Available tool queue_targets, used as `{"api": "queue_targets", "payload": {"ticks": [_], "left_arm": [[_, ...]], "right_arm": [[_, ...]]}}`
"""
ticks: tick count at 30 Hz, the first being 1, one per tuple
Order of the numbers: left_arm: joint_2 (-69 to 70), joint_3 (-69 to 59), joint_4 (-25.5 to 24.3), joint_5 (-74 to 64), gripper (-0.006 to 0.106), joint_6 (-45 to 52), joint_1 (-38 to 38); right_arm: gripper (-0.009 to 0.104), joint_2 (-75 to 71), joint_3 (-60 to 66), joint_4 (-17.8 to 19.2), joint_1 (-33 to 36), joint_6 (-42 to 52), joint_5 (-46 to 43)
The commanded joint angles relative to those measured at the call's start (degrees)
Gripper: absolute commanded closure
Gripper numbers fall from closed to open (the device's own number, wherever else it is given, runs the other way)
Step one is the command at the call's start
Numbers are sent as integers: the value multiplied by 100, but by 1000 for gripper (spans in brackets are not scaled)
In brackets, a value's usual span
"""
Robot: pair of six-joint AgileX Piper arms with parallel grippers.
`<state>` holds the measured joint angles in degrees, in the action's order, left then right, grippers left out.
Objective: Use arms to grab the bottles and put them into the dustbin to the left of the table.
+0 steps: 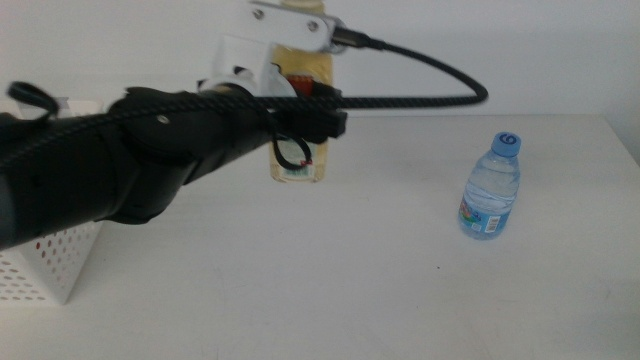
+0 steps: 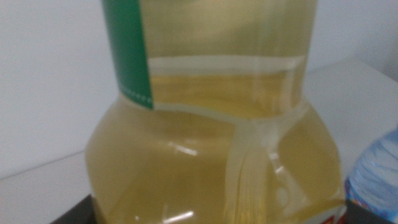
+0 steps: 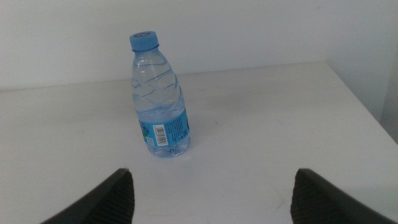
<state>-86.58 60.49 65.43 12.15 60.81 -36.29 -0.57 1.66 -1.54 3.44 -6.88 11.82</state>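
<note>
The tall yellow-liquid bottle point(image 1: 300, 70) is held up over the back middle of the table point(image 1: 330, 270). My left arm reaches in from the left, and its gripper point(image 1: 300, 125) is shut on the bottle's body. In the left wrist view the yellow bottle point(image 2: 211, 149) fills the picture, with a dark jaw edge pressed against each side. The clear water bottle point(image 1: 492, 185) with a blue cap stands alone at the right. My right gripper point(image 3: 217, 199) hangs open a short way in front of the water bottle point(image 3: 158, 99), not touching it. The white perforated dustbin point(image 1: 40, 260) sits at the table's left edge.
A black braided cable point(image 1: 430, 75) arcs from the left wrist over the back of the table. The water bottle's edge point(image 2: 376, 174) shows beside the yellow bottle in the left wrist view. A white wall rises behind the table.
</note>
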Motion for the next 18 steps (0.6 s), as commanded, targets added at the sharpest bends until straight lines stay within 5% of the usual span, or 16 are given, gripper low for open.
{"api": "queue_targets", "payload": {"ticks": [1,7,18], "left_arm": [[440,207,480,583,106,490,-3],[530,201,1363,551,106,1294,-3],[617,201,1817,615,106,1832,-3]], "right_arm": [[29,-156,-50,35,-23,74,-427],[29,-156,-50,35,-23,74,-427],[29,-156,-50,35,-23,74,-427]]}}
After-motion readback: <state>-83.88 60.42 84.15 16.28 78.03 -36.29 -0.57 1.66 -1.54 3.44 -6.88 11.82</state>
